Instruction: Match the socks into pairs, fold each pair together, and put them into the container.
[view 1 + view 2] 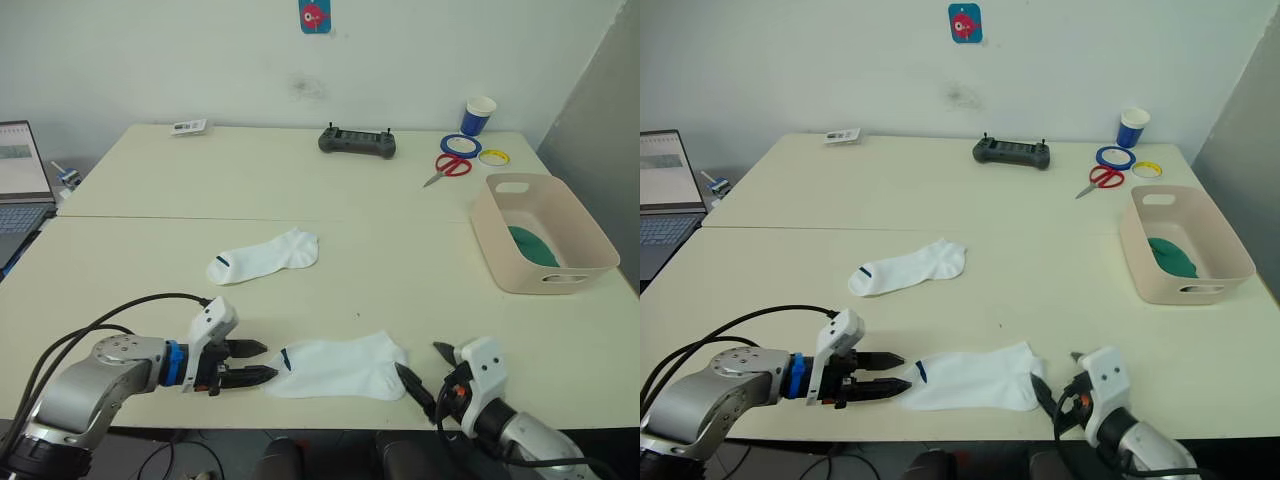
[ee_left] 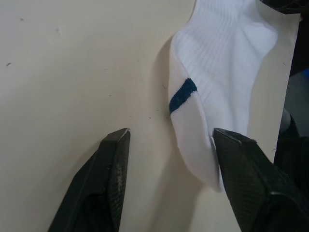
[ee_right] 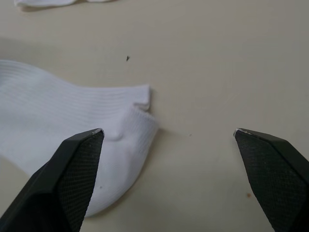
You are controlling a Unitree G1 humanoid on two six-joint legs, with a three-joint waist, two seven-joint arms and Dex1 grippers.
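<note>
Lower centre, a soft, limp white sock [image 1: 338, 367] lies flat. Left gripper [image 1: 262, 362] and right gripper [image 1: 425, 372] flank its ends, both open, empty.

Near sock [image 1: 338, 367] between the black-fingered left gripper [image 1: 255, 363] and right gripper [image 1: 428, 373]: white, dark blue toe stripe; second sock [image 1: 264, 257] beyond them likewise; beige-pink container [image 1: 590, 229] holds dark green fabric [image 1: 532, 245]
</note>
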